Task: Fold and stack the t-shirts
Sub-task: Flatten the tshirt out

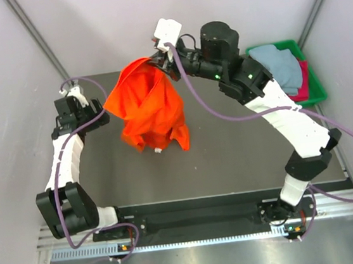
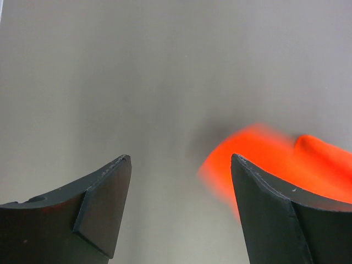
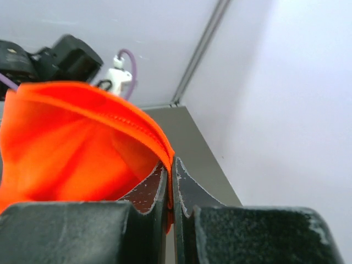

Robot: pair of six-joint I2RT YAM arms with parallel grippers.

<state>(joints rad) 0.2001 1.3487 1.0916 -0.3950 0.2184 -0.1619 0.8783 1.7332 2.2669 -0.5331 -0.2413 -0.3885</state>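
A bright orange t-shirt point(image 1: 151, 106) hangs bunched above the dark table, its lower edge near the surface. My right gripper point(image 1: 157, 59) is shut on its top hem and holds it up; the right wrist view shows the hem point(image 3: 137, 124) pinched between the jaws at my right gripper point(image 3: 171, 168). My left gripper point(image 1: 101, 110) is open just left of the shirt. In the left wrist view my left gripper point(image 2: 181, 165) has nothing between its fingers, and a blurred edge of the orange shirt point(image 2: 258, 151) shows behind the right finger. A pale grey-blue shirt point(image 1: 280, 66) lies over a crimson one point(image 1: 303, 82).
A green plastic tray point(image 1: 317, 93) at the back right holds the grey-blue and crimson shirts. The dark table point(image 1: 231, 164) is enclosed by pale walls at left, back and right. Purple cables run along both arms.
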